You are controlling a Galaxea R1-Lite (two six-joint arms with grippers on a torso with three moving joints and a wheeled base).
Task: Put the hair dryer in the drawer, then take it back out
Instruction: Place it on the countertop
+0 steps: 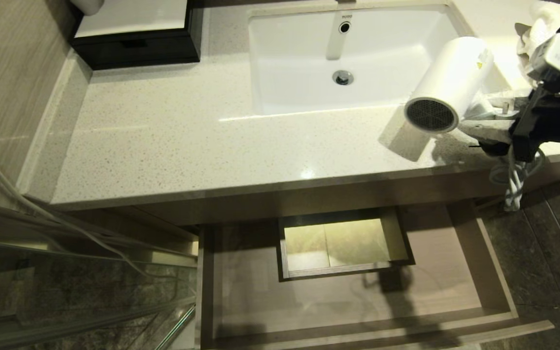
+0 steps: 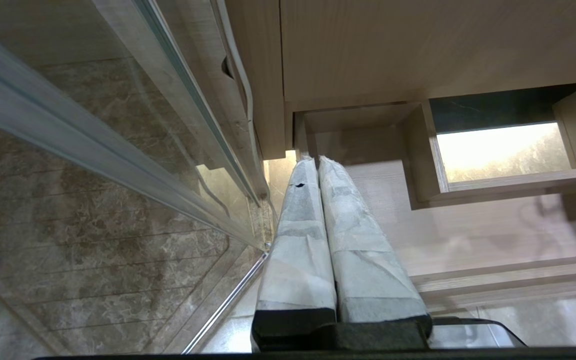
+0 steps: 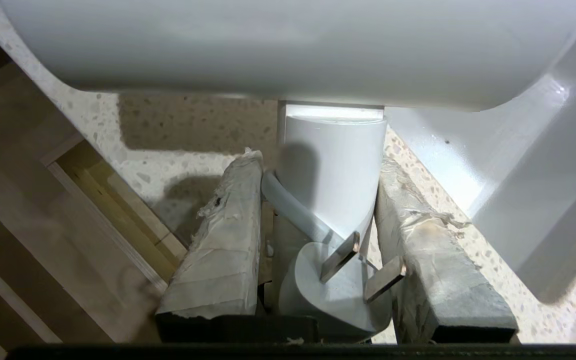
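My right gripper is shut on the handle of the white hair dryer, holding it above the counter's front right part, beside the sink. The barrel's dark mesh grille faces the front. In the right wrist view the two taped fingers clamp the handle under the fat barrel; the plug with two metal prongs lies between them. The white cord dangles below the counter edge. The light-wood drawer stands pulled out under the counter, with nothing inside. My left gripper hangs shut by the drawer's left corner.
A boxed rectangular cut-out sits in the drawer's middle. The white sink is set in the speckled counter. A black box with a white top stands at the back left, a white towel at the back right. A glass door borders the left.
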